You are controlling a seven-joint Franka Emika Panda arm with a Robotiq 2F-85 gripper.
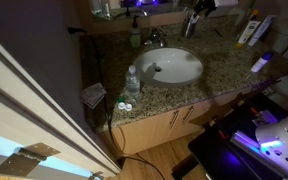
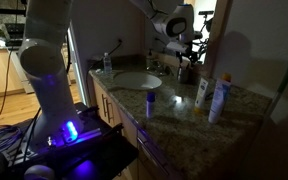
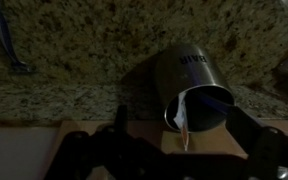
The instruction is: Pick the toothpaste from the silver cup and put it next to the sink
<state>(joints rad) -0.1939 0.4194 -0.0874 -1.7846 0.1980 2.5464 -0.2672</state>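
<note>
In the wrist view the silver cup (image 3: 196, 82) stands on the speckled granite counter, seen from above at an angle. The toothpaste (image 3: 181, 115), a slim whitish tube, leans out over the cup's near rim. My gripper (image 3: 182, 150) is open, its dark fingers spread on either side of the tube's end and apart from it. In both exterior views the gripper (image 1: 198, 9) (image 2: 183, 50) hangs over the cup (image 2: 187, 70) at the back of the counter beyond the sink (image 1: 170, 67) (image 2: 136, 80). The cup is clearly visible in the wrist view despite the dim light.
A chrome faucet (image 1: 155, 38) stands behind the basin. A clear bottle (image 1: 132, 80) stands at the basin's side. A white-and-yellow tube (image 2: 201, 93) and a blue-and-white tube (image 2: 220, 98) stand on the counter past the cup. The wall rises right behind the cup.
</note>
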